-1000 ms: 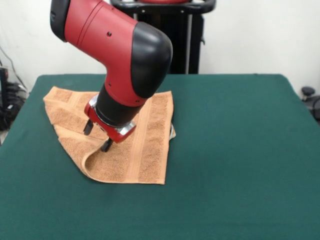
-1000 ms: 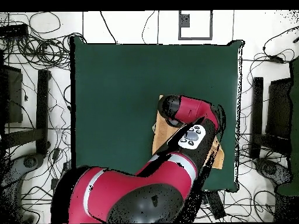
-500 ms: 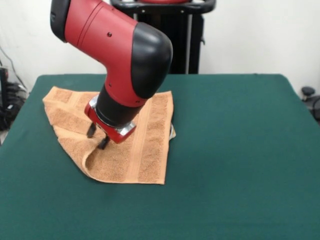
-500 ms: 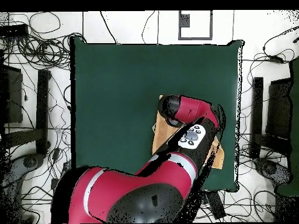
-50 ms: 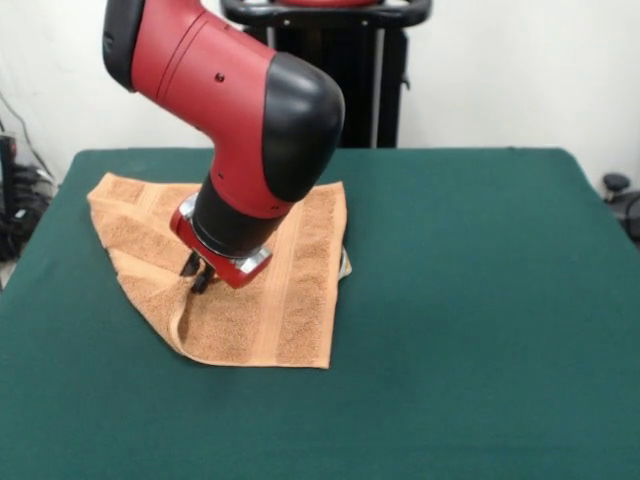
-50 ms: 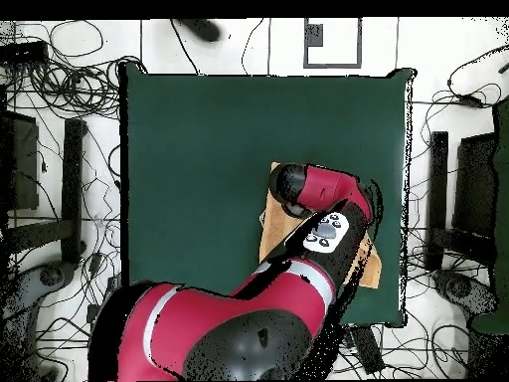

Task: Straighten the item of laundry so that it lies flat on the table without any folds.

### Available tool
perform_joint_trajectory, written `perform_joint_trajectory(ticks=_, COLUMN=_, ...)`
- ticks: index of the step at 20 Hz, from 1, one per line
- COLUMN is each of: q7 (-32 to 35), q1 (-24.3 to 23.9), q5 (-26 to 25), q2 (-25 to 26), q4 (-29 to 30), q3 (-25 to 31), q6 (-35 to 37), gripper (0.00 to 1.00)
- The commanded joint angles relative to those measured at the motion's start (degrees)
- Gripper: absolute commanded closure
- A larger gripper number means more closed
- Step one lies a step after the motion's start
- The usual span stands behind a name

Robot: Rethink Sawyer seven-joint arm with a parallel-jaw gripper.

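Towel (image 5: pixel 290 290): an orange-tan terry cloth lies on the green worktop (image 5: pixel 480 330), on the left half of the front view, not flat. Its left part is doubled over into a raised ridge that runs from the fingertips down to the near edge.

Bands: a flat woven stripe runs down the right part of the cloth toward the near edge; another crosses the folded part at far left.

Hand (image 5: pixel 196 276): the dark fingertips sit close together at the crest of the ridge, pinched on the fold of the towel. The red and black arm (image 5: pixel 240 110) leans down over the middle of the cloth and hides much of it.

Towel relative to hand: the cloth spreads on all sides of the hand, the larger flat part to the right in the front view, the folded part to the left and near side.

From above: the arm covers most of the towel (image 6: pixel 272 231); only strips of orange show beside it, near the worktop's (image 6: pixel 219 149) right edge. The hand itself is hidden there.
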Motion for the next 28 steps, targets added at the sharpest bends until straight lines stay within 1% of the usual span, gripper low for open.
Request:
perform_joint_trajectory(ticks=1, q7=9.69, q1=-1.22, q5=1.52, q2=1.6, q4=3.13, q3=6.85, q6=-1.52, gripper=1.0)
perform_joint_trajectory(ticks=5, q7=5.42, q1=-4.66, q5=1.58, q2=0.5, q4=3.68, q3=11.51, q6=-5.98, gripper=1.0)
perform_joint_trajectory(ticks=7, q7=3.08, q1=-6.45, q5=1.26, q2=-0.3, q4=4.15, q3=13.76, q6=-6.96, gripper=1.0)
perform_joint_trajectory(ticks=10, q7=0.38, q1=-8.66, q5=0.07, q2=-0.88, q4=4.05, q3=16.19, q6=-7.84, gripper=1.0)
perform_joint_trajectory(ticks=17, q7=-3.64, q1=-12.98, q5=-2.3, q2=-1.54, q4=4.12, q3=21.79, q6=-8.8, gripper=1.0)
perform_joint_trajectory(ticks=20, q7=-2.9, q1=-13.31, q5=-3.28, q2=-1.74, q4=4.32, q3=22.42, q6=-9.17, gripper=1.0)
perform_joint_trajectory(ticks=25, q7=0.57, q1=-12.58, q5=-3.28, q2=-2.41, q4=5.7, q3=23.26, q6=-9.06, gripper=1.0)
perform_joint_trajectory(ticks=28, q7=1.31, q1=-12.54, q5=-3.26, q2=-2.64, q4=5.96, q3=24.15, q6=-8.96, gripper=1.0)
